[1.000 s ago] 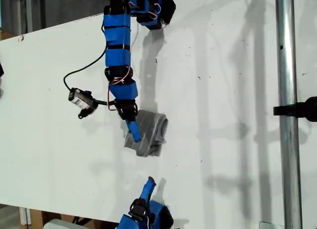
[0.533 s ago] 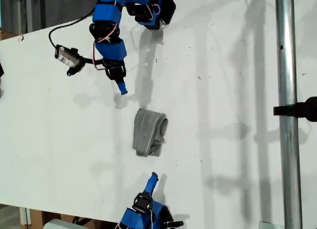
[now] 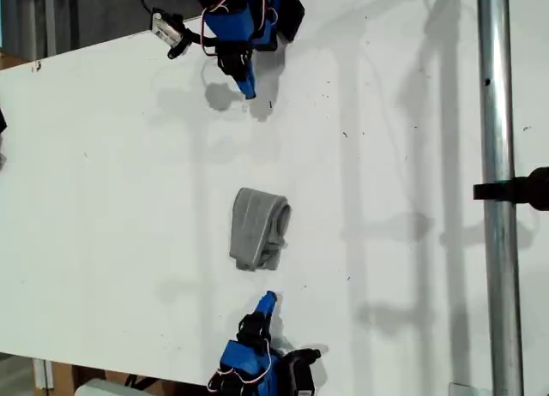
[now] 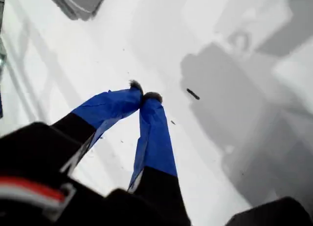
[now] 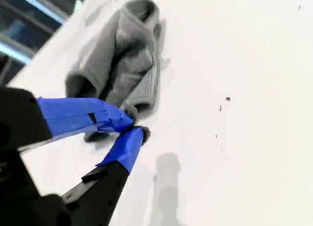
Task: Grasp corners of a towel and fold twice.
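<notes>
The towel [image 3: 259,230] lay bunched in a rough fold mid-desk [image 3: 103,182], released by both arms. The second end effector [image 5: 133,124], pressed together and empty, was held just beside it. The first end effector [image 4: 145,95], likewise pressed together, was held well apart, presumably to clear the cloth.

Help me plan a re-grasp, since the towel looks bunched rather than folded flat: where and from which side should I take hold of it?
Probably the rolled end of the towel nearest my second gripper, which is shut and sits just short of it. That edge is raised and rounded in the second wrist view, so open jaws could straddle it. No corner shows clearly. My first gripper is shut, far off over bare table.
</notes>
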`<state>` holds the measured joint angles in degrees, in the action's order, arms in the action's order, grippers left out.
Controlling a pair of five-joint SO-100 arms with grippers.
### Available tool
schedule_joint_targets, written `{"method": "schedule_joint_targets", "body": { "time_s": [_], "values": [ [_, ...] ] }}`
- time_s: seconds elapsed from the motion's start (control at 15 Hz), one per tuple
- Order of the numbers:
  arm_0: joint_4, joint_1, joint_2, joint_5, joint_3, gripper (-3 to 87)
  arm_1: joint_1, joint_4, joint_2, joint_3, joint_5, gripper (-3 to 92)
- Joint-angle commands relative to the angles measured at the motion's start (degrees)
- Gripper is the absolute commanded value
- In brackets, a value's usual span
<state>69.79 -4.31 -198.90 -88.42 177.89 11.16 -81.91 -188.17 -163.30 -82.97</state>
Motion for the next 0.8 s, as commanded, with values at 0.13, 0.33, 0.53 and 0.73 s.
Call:
{"method": "schedule_joint_targets", "body": {
  "time_s": [0.13,0.33,0.53,0.73],
  "values": [
    [3.8,-6.0,-0.1,34.8,0.8,1.8,3.1,-3.7,-0.3,-1.8,-3.1,4.3],
    [3.9,-6.0,-0.1,34.4,0.8,1.8,3.3,-3.7,-0.3,-1.8,-3.1,4.3],
    [4.0,-6.1,-0.1,34.4,0.8,1.8,3.0,-3.7,-0.3,-1.8,-3.1,4.3],
    [4.0,-6.1,-0.1,34.4,0.8,1.8,2.9,-3.7,-0.3,-1.8,-3.1,4.3]
  ]
}}
